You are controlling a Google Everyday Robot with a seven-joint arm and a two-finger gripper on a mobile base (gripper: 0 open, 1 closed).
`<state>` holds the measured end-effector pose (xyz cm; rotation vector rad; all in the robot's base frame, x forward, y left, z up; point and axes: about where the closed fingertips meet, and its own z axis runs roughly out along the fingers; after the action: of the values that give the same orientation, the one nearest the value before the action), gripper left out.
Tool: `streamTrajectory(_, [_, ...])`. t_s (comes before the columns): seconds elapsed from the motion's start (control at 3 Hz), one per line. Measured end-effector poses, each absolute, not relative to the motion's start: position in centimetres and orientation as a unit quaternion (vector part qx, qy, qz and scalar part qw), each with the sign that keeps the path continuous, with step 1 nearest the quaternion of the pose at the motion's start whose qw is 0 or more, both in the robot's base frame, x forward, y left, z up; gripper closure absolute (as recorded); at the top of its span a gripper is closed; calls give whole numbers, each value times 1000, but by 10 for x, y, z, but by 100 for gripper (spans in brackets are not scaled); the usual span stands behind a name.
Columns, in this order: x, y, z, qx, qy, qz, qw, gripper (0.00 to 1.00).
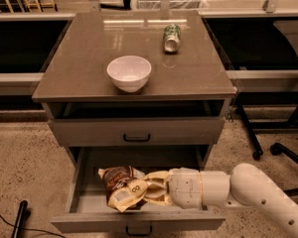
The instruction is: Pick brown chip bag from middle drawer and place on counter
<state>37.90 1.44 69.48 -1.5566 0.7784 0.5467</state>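
The brown chip bag (pixel 120 184) is crumpled, dark brown with a tan top and pale label patches. It is held above the floor of the open middle drawer (pixel 139 221), near its front left. My gripper (pixel 141 191) reaches in from the right on a white arm and its cream fingers (pixel 156 192) are shut on the bag's right side. The counter (pixel 89 58) is the glossy grey-brown slab above the drawers.
A white bowl (pixel 129 72) stands at the counter's front middle. A green-and-white can (pixel 172 37) lies at the back right. The upper drawer (pixel 136 131) is slightly open. Dark chair legs with a caster (pixel 277 148) stand at the right.
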Motion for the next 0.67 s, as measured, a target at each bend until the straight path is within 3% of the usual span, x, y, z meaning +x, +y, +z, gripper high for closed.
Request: streamTrajectory(0.67, [404, 38, 808, -737, 232, 174, 610, 100])
